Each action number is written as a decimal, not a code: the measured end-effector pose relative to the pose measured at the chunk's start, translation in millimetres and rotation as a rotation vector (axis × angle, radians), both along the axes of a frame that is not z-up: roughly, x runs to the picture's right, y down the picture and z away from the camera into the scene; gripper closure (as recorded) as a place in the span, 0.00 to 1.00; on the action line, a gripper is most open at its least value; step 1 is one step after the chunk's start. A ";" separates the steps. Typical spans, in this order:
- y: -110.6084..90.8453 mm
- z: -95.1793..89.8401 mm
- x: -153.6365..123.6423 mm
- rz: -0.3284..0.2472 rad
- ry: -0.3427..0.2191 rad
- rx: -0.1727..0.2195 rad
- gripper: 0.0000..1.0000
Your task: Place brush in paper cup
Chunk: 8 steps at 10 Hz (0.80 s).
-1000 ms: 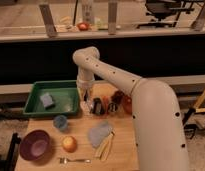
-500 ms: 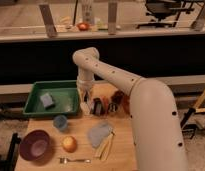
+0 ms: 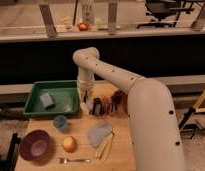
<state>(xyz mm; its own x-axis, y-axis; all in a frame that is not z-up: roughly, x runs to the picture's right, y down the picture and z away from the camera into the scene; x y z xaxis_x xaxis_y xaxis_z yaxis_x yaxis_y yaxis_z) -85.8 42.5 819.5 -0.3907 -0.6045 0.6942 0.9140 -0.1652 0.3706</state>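
My gripper [image 3: 90, 101] hangs straight down from the white arm, over the table's back edge just right of the green tray. Directly under it stands the small cream paper cup [image 3: 85, 107]. A slim black shape, the brush [image 3: 97, 106], stands upright close against the cup's right side. I cannot tell whether its lower end is inside the cup, or whether the gripper still touches it.
The green tray [image 3: 66, 106] holds a grey-blue sponge [image 3: 47, 100]. On the wooden table are a blue cup [image 3: 60, 121], a purple bowl [image 3: 35, 145], an orange fruit [image 3: 69, 144], a grey cloth [image 3: 98, 134], pale yellow sticks [image 3: 105, 145], a fork [image 3: 74, 160] and reddish items [image 3: 116, 97].
The arm stays in nearly the same place above the cup. None of the things on the table has visibly shifted.
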 end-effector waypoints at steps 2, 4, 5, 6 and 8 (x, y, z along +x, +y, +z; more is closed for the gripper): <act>-0.7 0.1 -1.1 -0.003 0.000 -0.003 0.20; -0.8 0.1 -1.5 -0.005 0.001 -0.006 0.20; -1.0 0.2 -2.2 -0.005 -0.001 -0.006 0.20; -0.4 0.6 -2.5 -0.006 -0.001 -0.006 0.20; -0.1 0.8 -2.1 -0.004 -0.002 -0.007 0.20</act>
<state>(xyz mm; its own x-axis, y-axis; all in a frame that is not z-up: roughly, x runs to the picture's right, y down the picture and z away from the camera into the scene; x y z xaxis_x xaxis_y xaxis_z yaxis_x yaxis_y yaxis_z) -87.9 42.4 820.3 -0.3944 -0.5980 0.6978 0.9127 -0.1663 0.3734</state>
